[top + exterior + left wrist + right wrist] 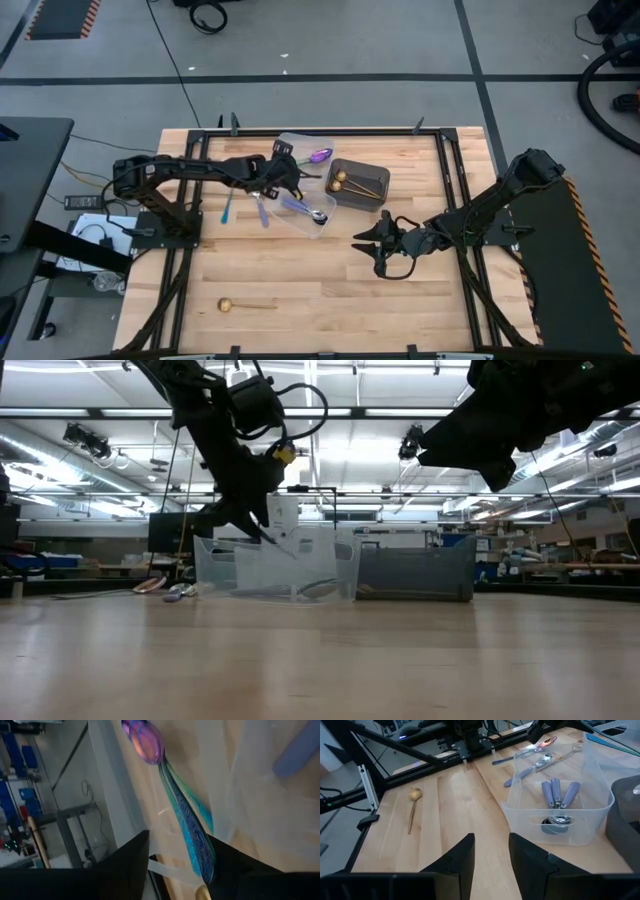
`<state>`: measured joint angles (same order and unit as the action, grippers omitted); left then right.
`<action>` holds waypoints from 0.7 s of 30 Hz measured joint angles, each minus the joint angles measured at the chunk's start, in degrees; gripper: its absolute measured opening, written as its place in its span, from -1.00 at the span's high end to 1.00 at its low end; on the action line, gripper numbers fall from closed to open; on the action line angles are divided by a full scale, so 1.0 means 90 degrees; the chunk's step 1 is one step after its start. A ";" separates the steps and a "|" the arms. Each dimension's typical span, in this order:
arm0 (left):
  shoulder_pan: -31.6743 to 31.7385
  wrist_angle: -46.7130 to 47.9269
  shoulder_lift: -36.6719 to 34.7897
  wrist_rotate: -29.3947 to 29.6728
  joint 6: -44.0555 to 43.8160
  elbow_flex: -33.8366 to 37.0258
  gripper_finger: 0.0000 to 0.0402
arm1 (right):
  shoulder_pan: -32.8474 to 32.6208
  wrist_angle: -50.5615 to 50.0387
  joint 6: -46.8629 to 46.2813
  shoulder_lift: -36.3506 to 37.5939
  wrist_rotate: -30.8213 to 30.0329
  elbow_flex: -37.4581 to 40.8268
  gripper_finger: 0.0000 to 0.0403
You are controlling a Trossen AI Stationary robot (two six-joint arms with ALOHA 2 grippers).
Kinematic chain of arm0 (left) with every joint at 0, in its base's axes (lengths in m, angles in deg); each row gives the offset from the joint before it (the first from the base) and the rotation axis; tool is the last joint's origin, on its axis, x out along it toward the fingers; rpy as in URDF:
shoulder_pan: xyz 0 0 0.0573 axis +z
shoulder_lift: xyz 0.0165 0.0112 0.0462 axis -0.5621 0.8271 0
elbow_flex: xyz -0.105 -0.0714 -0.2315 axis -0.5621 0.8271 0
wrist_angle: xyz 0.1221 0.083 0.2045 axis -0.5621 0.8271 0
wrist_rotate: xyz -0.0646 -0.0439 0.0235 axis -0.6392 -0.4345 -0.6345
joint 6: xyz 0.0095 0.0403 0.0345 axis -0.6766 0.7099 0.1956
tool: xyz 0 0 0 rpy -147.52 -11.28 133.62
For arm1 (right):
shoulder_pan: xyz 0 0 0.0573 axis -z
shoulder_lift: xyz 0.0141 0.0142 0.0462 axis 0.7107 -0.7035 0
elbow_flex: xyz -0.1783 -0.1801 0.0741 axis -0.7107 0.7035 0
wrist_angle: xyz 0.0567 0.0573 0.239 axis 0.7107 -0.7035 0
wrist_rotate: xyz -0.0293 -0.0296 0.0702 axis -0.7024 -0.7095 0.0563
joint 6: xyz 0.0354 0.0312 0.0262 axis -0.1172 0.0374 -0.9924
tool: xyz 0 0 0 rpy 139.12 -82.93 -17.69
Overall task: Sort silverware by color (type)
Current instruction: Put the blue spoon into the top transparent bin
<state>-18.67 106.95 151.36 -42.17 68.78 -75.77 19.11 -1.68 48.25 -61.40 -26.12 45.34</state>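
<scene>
Two iridescent purple-blue spoons with teal handles (187, 827) lie stacked in the far clear tub (295, 140). My left gripper (177, 840) hangs open over that tub (283, 178), a finger on each side of the handles. Several lavender-handled spoons (559, 794) lie in the nearer clear tub (312, 222). Gold spoons (345, 180) rest in the dark bin (372, 172). One gold spoon (240, 303) lies on the table near its front edge. A teal-handled spoon (228, 205) and a lavender-handled one (262, 211) lie left of the tubs. My right gripper (365, 243) waits open. My left gripper stands open around the teal handles' free end (207, 870), which lies close beside one finger (225, 865). I cannot tell whether that finger touches it. The spoons lie on the tub's floor, bowls pointing away from the fingers.
Black rails (455, 200) run along the table's left, right and far sides. Bare wood (460, 805) stretches between the tubs and the lone gold spoon (414, 795). The tubs and the bin (415, 570) stand close together at the table's far middle.
</scene>
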 joint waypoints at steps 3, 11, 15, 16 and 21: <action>0.0133 0.0100 0.0000 0.0007 -0.0064 0.0000 0.16 | 0.0001 0.0018 0.0071 0.0000 0.0023 0.0000 0.36; 0.0482 0.0216 0.0000 -0.0760 -0.0540 0.0000 0.16 | -0.0008 0.0039 0.0141 0.0000 0.0052 0.0000 0.36; 0.0727 0.0217 0.0000 -0.1170 -0.0807 0.0000 0.19 | -0.0046 0.0041 0.0141 0.0000 0.0055 0.0000 0.36; 0.0789 0.0218 0.0000 -0.1228 -0.0829 0.0000 0.20 | -0.0046 0.0041 0.0143 0.0000 0.0055 0.0000 0.36; 0.1069 0.0211 0.0000 -0.1597 -0.0884 0.0000 0.24 | -0.0043 0.0039 0.0186 0.0000 0.0055 0.0000 0.36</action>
<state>-9.06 108.85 151.36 -56.54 60.82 -75.77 18.72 -1.33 49.92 -61.40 -25.63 45.34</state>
